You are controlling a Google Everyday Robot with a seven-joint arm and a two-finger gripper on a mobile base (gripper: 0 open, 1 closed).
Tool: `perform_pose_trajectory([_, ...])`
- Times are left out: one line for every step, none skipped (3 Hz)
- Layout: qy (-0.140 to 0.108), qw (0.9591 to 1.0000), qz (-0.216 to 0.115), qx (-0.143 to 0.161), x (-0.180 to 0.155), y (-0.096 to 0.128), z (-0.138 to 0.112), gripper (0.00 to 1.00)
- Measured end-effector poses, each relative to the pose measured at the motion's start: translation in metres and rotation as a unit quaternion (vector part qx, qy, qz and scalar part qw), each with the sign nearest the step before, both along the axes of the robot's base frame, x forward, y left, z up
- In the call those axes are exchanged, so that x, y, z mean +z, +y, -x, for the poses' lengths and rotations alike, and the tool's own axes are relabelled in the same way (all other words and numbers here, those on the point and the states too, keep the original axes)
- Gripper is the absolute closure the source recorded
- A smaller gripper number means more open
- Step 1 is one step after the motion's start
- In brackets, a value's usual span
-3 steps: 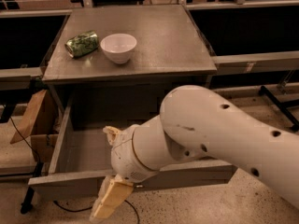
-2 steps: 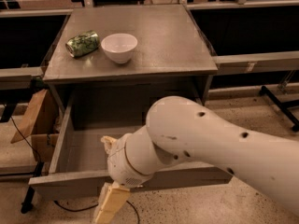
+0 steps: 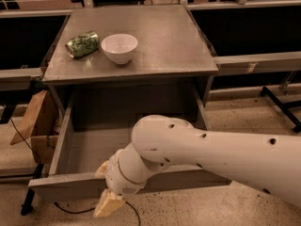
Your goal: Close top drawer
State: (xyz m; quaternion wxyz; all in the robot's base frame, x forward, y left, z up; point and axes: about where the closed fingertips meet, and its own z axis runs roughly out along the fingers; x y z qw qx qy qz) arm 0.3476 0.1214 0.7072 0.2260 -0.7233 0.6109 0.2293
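Top drawer (image 3: 188, 179): fully out below the tabletop (image 3: 160, 36), front panel where it was a second ago, so no closing travel yet. What changed is the arm: forearm swung lower and the end effector (image 3: 102, 190) dropped to the panel's left-centre. It is open, with fingers (image 3: 108, 204) spread, one over the panel's top edge and one in front of the panel. You're likely set to push. Bowl (image 3: 119, 47) and can (image 3: 82, 44) sit well clear on top.
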Motion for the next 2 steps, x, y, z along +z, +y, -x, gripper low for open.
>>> perform_pose_trajectory([-0.010,0.9999,-0.003,-0.010,-0.013,-0.018,-0.002,0.70])
perform_pose_trajectory([-0.018,0.9996,-0.008,-0.019,-0.015,-0.028,-0.003,0.92])
